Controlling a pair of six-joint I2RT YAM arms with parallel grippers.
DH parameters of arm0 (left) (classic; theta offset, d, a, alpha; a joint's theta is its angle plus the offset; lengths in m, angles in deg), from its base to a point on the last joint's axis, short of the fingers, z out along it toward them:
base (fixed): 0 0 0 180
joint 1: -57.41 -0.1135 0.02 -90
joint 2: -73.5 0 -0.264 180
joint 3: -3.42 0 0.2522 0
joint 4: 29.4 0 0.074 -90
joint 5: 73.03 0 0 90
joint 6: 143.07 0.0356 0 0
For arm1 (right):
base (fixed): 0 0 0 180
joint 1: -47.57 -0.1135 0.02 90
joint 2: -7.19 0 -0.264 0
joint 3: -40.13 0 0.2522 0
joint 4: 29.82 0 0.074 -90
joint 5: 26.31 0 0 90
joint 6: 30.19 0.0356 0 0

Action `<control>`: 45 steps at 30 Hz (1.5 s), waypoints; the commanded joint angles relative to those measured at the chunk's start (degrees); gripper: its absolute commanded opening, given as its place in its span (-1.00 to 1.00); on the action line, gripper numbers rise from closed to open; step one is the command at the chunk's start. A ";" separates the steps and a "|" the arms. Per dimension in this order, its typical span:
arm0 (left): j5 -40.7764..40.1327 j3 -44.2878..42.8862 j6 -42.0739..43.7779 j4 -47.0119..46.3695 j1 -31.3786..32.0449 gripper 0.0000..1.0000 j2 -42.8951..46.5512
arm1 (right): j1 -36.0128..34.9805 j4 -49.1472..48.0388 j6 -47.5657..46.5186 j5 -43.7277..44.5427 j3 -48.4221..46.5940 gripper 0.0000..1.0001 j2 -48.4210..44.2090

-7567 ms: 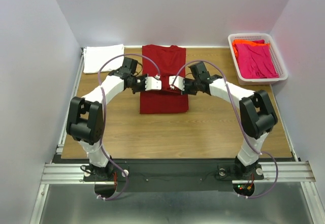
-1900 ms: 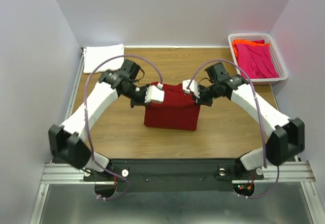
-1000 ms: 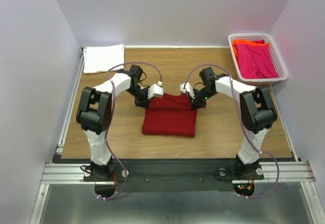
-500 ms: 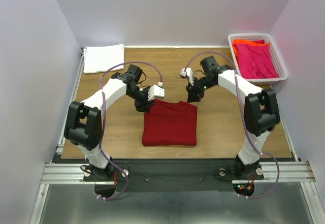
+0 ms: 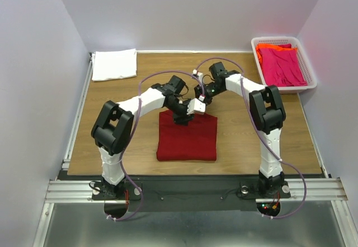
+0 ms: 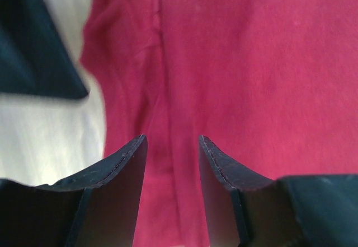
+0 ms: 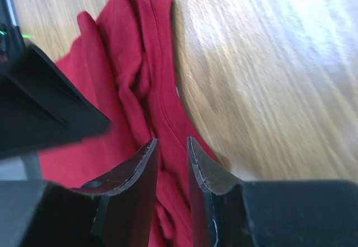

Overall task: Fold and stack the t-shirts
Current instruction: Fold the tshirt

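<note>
Dark red t-shirt: folded into a rectangle at the centre of the surface, far edge rumpled.
White t-shirt: folded, upper left.
Pink t-shirt, orange t-shirt: unfolded in the basket, upper right.
Left gripper: fingers parted, empty, over red cloth.
Right gripper: fingers narrowly parted, grasping nothing, at the rumpled edge.
Progress: two look folded, none stacked; two remain.

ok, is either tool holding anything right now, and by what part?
Nothing is held. The left tool and right tool are both open near the far edge of the folded dark red t-shirt, with no cloth pinched.
</note>
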 commanded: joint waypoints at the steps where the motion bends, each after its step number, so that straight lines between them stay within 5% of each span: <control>1: -0.36 -2.73 -1.59 -1.45 1.38 0.05 -1.70 | -1.30 -5.05 8.02 -2.69 -2.01 -0.35 1.50; 7: -2.73 -1.67 -1.50 -3.12 2.70 -0.04 -3.82 | -2.27 -8.48 10.13 -2.34 -0.60 -0.35 2.73; 15: -1.51 0.34 0.43 -2.25 3.84 -0.48 -2.33 | -3.24 -10.33 11.63 -2.95 -0.78 -0.35 5.19; 24: -2.11 0.26 1.22 0.30 4.46 -0.36 -3.82 | -3.50 -10.86 11.19 -2.60 1.51 -0.35 6.25; 29: -2.03 -0.53 1.22 1.62 4.46 -1.00 -2.60 | -3.59 -10.86 10.66 -2.34 2.47 -0.39 6.78; 45: -11.25 -2.28 1.48 -4.52 4.28 -1.00 5.23 | -3.59 -10.68 9.34 -4.62 6.25 -0.43 6.60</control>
